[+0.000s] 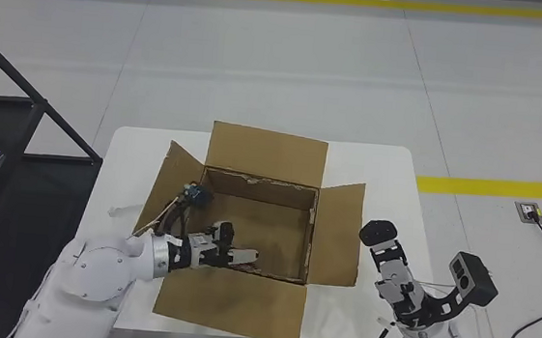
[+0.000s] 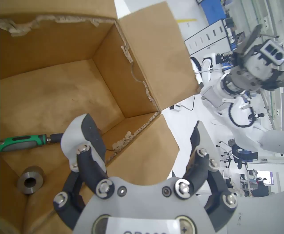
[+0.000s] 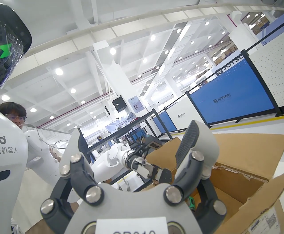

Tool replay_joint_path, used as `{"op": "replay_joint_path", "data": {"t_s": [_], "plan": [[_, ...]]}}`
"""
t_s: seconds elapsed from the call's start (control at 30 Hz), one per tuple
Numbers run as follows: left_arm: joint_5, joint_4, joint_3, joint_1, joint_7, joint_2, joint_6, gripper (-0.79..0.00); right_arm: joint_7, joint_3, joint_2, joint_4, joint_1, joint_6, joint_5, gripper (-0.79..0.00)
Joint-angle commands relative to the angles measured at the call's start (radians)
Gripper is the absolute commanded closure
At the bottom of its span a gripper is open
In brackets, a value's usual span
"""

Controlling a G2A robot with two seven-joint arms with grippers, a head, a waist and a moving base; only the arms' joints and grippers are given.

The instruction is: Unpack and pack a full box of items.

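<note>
The green-handled screwdriver [image 2: 24, 142] is running off the left wrist view's edge, and its shaft is vanishing behind a finger [image 2: 91, 135] of the left tool [image 2: 142, 124]. In the top view that tool is covering the near inside corner of the box [image 1: 267, 154].

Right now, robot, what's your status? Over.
Left end effector open over near wall of brown cardboard box; right end effector open beside it. Green-handled screwdriver, grey metal cylinder on box floor. Flaps open.
</note>
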Motion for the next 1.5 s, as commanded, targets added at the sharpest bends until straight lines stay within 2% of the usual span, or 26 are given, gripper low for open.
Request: {"op": "replay_joint_path", "data": {"t_s": [0.0, 0.1, 0.2, 0.3, 0.4, 0.47, 0.57, 0.63, 0.8, 0.9, 0.93, 1.0, 1.03, 1.1, 1.13, 1.23, 1.27, 1.47], "plan": [[-0.036, -0.073, -0.102, 0.072, 0.016, 0.01, -0.01, -0.785, 0.016, -0.006, 0.002, -0.002, 0.011, 0.0, 0.002, -0.785], [-0.055, -0.164, -0.234, 0.157, 0.053, 0.021, -0.014, -0.785, 0.05, -0.022, 0.003, 0.007, 0.044, 0.0, 0.022, -0.785], [-0.019, -0.243, -0.376, 0.25, 0.14, 0.026, 0.003, -0.785, 0.091, -0.044, 0.002, 0.027, 0.083, 0.0, 0.046, -0.785], [0.025, -0.276, -0.5, 0.35, 0.24, 0.025, 0.035, -0.785, 0.136, -0.069, -0.001, 0.045, 0.123, 0.018, 0.072, -0.785], [0.08, -0.281, -0.565, 0.439, 0.345, 0.018, 0.074, -0.785, 0.185, -0.092, -0.003, 0.056, 0.155, 0.065, 0.099, -0.785], [0.085, -0.265, -0.577, 0.485, 0.424, 0.012, 0.082, -0.785, 0.202, -0.088, -0.004, 0.051, 0.164, 0.149, 0.103, -0.785], [0.136, -0.241, -0.564, 0.53, 0.516, 0.005, 0.103, -0.785, 0.202, -0.088, -0.004, 0.051, 0.164, 0.149, 0.103, -0.785], [0.138, -0.227, -0.533, 0.543, 0.537, 0.002, 0.093, -0.785, 0.202, -0.088, -0.004, 0.051, 0.164, 0.149, 0.103, -0.785], [0.168, -0.205, -0.47, 0.524, 0.536, 0.003, 0.062, -0.785, 0.202, -0.088, -0.004, 0.051, 0.164, 0.149, 0.103, -0.785], [0.204, -0.196, -0.437, 0.499, 0.529, 0.005, 0.072, -0.785, 0.253, -0.105, -0.004, 0.025, 0.169, 0.143, 0.056, -0.785], [0.216, -0.192, -0.426, 0.491, 0.529, 0.005, 0.079, -0.714, 0.267, -0.111, -0.005, 0.015, 0.175, 0.151, 0.038, -0.785], [0.238, -0.184, -0.405, 0.476, 0.532, 0.005, 0.093, -0.372, 0.29, -0.123, -0.007, -0.006, 0.185, 0.172, 0.009, -0.785], [0.25, -0.18, -0.396, 0.47, 0.535, 0.006, 0.1, -0.323, 0.301, -0.129, -0.008, -0.016, 0.19, 0.179, -0.003, -0.785], [0.276, -0.176, -0.377, 0.459, 0.541, 0.006, 0.112, -0.311, 0.317, -0.137, -0.009, -0.029, 0.196, 0.187, -0.014, -0.785], [0.291, -0.175, -0.369, 0.456, 0.544, 0.006, 0.117, -0.271, 0.326, -0.141, -0.009, -0.033, 0.2, 0.192, -0.019, -0.785], [0.313, -0.171, -0.35, 0.449, 0.559, 0.005, 0.132, -0.117, 0.352, -0.151, -0.01, -0.035, 0.21, 0.203, -0.02, -0.785], [0.315, -0.171, -0.345, 0.448, 0.563, 0.005, 0.134, 0.0, 0.364, -0.153, -0.011, -0.033, 0.215, 0.213, -0.021, -0.785], [0.315, -0.17, -0.339, 0.461, 0.582, 0.004, 0.131, 0.0, 0.435, -0.18, -0.016, -0.057, 0.252, 0.344, -0.084, -0.785]]}}
